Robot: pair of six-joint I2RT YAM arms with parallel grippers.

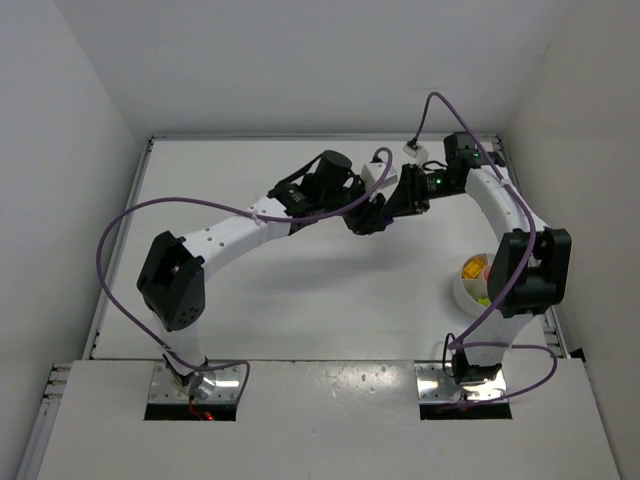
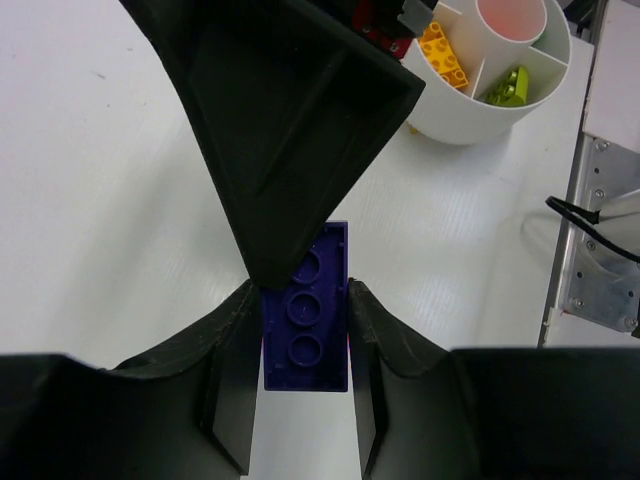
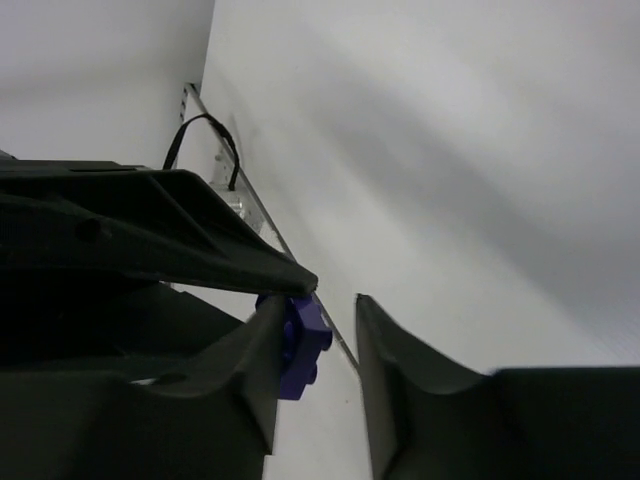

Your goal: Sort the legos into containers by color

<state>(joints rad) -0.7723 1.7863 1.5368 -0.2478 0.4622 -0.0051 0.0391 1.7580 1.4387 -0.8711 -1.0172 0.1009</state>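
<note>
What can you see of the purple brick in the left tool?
The purple brick is a flat, glossy plastic plate with three round hollow tubes showing in a row. The left tool pinches its long sides, underside facing the wrist camera, above the table. One finger of the right tool covers its far corner; the other finger stands clear.

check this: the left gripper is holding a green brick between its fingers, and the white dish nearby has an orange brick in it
The brick between the left gripper's fingers is dark blue-purple, not green, as the left wrist view shows. The white dish nearby does have an orange brick in it.
</note>
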